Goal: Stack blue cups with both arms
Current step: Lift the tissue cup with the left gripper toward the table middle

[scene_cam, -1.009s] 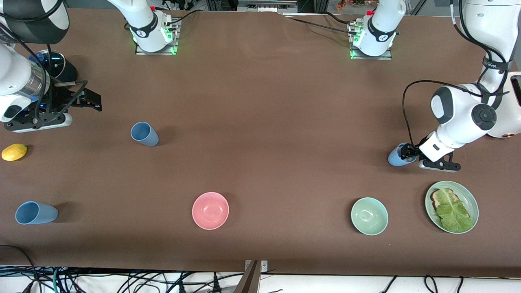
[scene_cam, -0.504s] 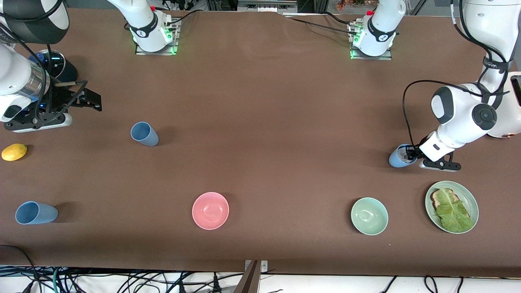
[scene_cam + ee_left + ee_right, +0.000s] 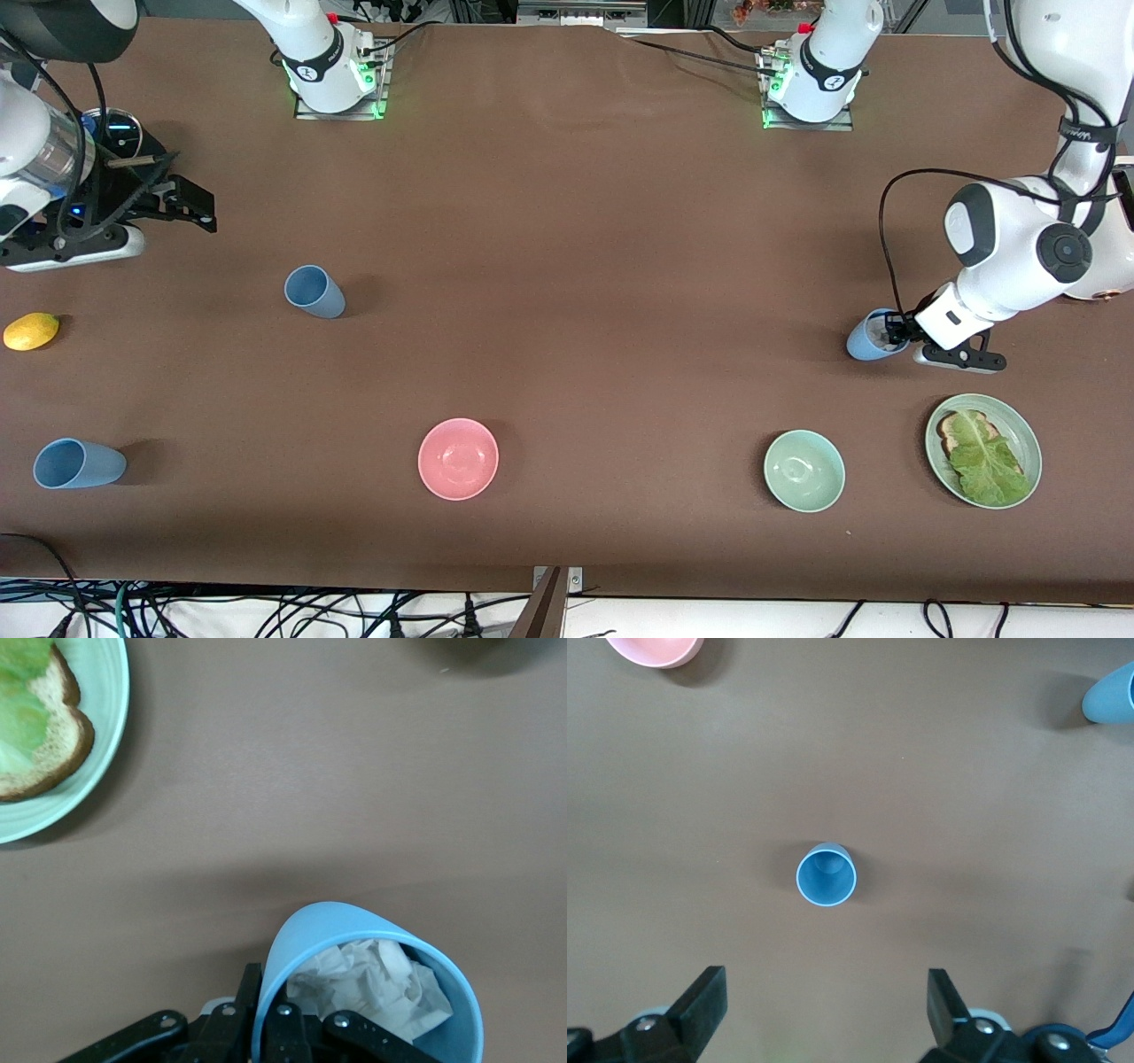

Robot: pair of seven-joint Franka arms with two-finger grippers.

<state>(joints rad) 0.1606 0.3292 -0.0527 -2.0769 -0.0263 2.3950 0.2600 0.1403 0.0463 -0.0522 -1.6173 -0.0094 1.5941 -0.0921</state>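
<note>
My left gripper (image 3: 890, 333) is shut on the rim of a blue cup (image 3: 870, 338), one finger inside and one outside, and holds it tilted just over the table. The left wrist view shows this cup (image 3: 372, 992) with crumpled white paper in it, and the gripper (image 3: 266, 1023) pinching its wall. A second blue cup (image 3: 314, 291) stands upright toward the right arm's end. In the right wrist view it (image 3: 827, 875) is under my open, empty right gripper (image 3: 824, 1001), which is also in the front view (image 3: 199, 211). A third blue cup (image 3: 78, 463) is near the front edge and shows in the right wrist view (image 3: 1112, 693).
A pink bowl (image 3: 458, 458) and a mint-green bowl (image 3: 803, 470) sit toward the front edge. A green plate (image 3: 1028, 434) with toast and lettuce lies just nearer the camera than the held cup. A lemon (image 3: 31, 330) and a dark round object (image 3: 120, 133) lie at the right arm's end.
The left gripper has tipped the held cup up slightly, so its paper-filled mouth shows. The right gripper has shifted a little toward the robots' bases.
</note>
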